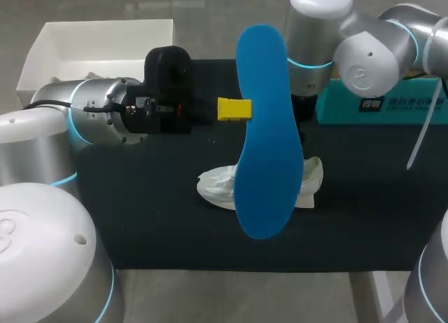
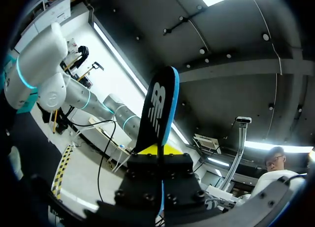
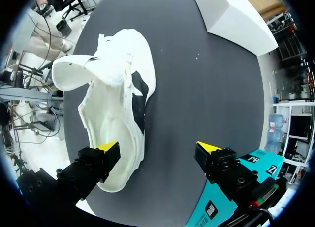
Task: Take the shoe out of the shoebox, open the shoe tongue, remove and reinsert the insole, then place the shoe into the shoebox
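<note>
Holding the insole (image 1: 266,134) clamped edge-on in my left gripper (image 2: 158,150): thin, bendy blue foam, upright above the shoe (image 3: 118,113). My right gripper (image 3: 157,155) has its jaws apart and empty, over the soft white upper lying on the black table (image 1: 161,225). I'd feed it toe-first with the right pinning the shoe; the rigid white shoebox (image 1: 98,39) waits far left.

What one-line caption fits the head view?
Left jaws hold the blue insole above the white shoe on the black table.
</note>
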`<action>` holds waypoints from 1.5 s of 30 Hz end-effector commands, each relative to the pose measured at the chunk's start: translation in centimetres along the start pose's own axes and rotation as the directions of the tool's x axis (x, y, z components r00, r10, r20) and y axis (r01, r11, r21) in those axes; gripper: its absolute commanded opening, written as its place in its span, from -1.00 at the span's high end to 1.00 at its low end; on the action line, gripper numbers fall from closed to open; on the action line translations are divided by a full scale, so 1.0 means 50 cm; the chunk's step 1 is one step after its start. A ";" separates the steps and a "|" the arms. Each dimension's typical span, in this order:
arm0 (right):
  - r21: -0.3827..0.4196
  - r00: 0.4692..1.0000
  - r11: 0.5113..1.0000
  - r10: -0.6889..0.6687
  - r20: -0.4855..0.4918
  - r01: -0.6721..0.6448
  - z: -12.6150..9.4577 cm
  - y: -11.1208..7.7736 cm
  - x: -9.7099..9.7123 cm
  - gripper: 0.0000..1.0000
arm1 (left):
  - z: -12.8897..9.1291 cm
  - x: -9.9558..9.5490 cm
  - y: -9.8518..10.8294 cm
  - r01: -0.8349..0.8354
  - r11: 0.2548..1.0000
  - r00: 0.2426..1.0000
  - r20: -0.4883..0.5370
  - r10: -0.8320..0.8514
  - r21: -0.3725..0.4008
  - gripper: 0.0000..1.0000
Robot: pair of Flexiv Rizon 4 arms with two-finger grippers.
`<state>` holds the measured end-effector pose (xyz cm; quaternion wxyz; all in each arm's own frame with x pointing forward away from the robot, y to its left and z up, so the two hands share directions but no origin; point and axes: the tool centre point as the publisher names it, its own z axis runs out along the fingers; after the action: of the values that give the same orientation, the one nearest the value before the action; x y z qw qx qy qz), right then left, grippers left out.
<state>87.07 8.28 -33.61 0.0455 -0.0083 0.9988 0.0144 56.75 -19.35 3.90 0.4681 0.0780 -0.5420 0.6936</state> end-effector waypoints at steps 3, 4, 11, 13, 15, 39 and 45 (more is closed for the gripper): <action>-0.007 1.000 1.000 -0.005 -0.014 0.005 0.034 0.026 -0.001 -1.00 | 0.001 -0.003 0.002 -0.001 1.000 1.000 -0.003 0.001 0.001 1.00; -0.007 1.000 1.000 -0.005 -0.016 0.005 0.034 0.026 0.002 -1.00 | 0.001 -0.003 0.002 -0.001 1.000 1.000 -0.003 0.001 0.001 1.00; -0.012 0.999 1.000 0.003 -0.032 -0.003 0.040 0.027 0.024 -1.00 | 0.001 -0.003 0.002 -0.001 1.000 1.000 -0.003 0.001 0.001 1.00; -0.020 0.999 1.000 0.003 -0.039 -0.004 0.052 0.030 0.025 -1.00 | 0.001 -0.003 0.002 -0.001 1.000 1.000 -0.003 0.001 0.001 1.00; -0.024 0.999 1.000 0.000 -0.044 -0.001 0.065 0.038 0.025 -1.00 | 0.001 -0.003 0.002 -0.001 1.000 1.000 -0.003 0.001 0.001 1.00; -0.093 0.998 0.996 -0.012 -0.061 0.006 0.101 0.063 0.039 1.00 | 0.001 -0.003 0.002 -0.001 1.000 1.000 -0.003 0.001 0.001 1.00; -0.093 0.998 0.996 -0.012 -0.061 0.006 0.101 0.063 0.039 1.00 | 0.001 -0.003 0.002 -0.001 1.000 1.000 -0.003 0.001 0.001 1.00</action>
<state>85.50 11.58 -38.71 0.0139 -0.0148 0.9980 0.0593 56.77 -19.35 3.89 0.4681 0.0778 -0.5420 0.6936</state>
